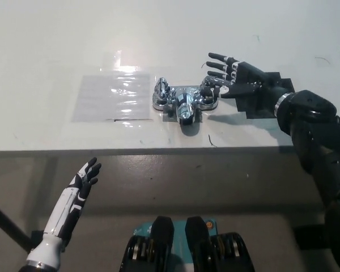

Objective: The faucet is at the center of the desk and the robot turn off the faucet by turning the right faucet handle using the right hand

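Centrally on the white desk (56, 51): a chrome faucet (184, 102), spout toward the near edge, one handle on each side. Right handle (208, 93) just beside the black right hand (232, 76), fingertips (211, 72) over or against its top; contact impossible to confirm from this angle. Fingers of that hand apart and stretched toward the faucet, closed on nothing. Left handle (162, 92) untouched, standing free on the far side of the spout. Flat against the desk to the left of the faucet, a glossy clear sheet (114, 96), catching glare, one edge running under the faucet base. Nothing between right hand and right handle. Low at the left, below the desk edge, the white left hand (86, 178) at rest, fingers spread, holding nothing, well apart from the faucet.
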Available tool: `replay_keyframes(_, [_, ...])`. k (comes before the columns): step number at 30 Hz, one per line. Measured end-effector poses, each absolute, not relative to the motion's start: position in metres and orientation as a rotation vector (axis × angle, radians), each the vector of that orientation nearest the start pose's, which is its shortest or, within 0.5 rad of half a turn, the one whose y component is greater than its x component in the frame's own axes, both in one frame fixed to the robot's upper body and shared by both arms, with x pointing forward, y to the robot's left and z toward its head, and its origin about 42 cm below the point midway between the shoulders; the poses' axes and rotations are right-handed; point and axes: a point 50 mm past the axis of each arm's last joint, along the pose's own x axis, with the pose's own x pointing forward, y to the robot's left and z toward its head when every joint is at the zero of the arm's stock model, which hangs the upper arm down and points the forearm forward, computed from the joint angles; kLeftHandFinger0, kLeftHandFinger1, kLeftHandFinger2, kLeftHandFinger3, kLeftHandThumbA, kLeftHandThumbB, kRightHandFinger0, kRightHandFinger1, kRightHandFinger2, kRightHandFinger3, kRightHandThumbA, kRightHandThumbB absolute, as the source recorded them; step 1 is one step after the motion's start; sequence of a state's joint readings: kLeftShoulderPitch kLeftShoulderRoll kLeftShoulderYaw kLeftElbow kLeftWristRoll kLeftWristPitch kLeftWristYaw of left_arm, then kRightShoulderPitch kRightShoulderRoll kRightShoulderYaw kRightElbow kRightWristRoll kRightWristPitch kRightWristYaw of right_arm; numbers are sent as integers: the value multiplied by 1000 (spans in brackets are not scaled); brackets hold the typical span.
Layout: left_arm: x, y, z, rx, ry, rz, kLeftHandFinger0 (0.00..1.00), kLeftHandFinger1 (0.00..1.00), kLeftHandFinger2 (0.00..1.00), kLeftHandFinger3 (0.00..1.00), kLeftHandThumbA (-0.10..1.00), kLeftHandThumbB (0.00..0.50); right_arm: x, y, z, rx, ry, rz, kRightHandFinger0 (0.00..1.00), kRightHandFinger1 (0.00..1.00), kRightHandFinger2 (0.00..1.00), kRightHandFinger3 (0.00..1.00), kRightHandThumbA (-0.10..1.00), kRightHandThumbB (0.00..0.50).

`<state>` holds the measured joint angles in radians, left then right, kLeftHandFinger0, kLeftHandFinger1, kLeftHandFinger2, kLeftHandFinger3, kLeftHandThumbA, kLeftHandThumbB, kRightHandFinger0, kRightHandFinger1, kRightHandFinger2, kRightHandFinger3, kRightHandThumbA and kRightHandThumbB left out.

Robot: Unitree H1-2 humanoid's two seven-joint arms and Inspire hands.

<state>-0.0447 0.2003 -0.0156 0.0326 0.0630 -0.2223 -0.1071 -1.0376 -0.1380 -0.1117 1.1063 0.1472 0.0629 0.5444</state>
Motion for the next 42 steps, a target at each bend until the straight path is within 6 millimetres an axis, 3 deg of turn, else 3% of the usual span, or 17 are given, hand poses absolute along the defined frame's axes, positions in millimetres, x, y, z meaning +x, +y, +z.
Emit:
replay_keyframes(7, [297,262,118,273,-218,-154,1000,1000,1000,1000,1000,435,547,-155,224,142,61,496,1000,1000,1000,1000,1000,366])
replay_keyframes(13, [297,262,118,273,-217,-154,1000,1000,1000,1000,1000,432,539,-133,210,193,4,354,1000,1000,1000,1000,1000,423])
replay_keyframes(17, [297,262,118,273,-217,-154,1000,1000,1000,1000,1000,431,535,-121,206,206,-20,268,1000,1000,1000,1000,1000,374])
replay_keyframes(28, [297,262,118,273,-216,-154,1000,1000,1000,1000,1000,432,528,-94,205,222,-52,67,1000,1000,1000,1000,1000,361])
replay_keyframes(35, [297,262,118,274,-215,-154,1000,1000,1000,1000,1000,422,521,-77,206,237,-70,-66,1000,1000,1000,1000,1000,285])
replay_keyframes(42, [297,262,118,274,-215,-154,1000,1000,1000,1000,1000,423,515,-64,206,229,-81,-177,1000,1000,1000,1000,1000,269])
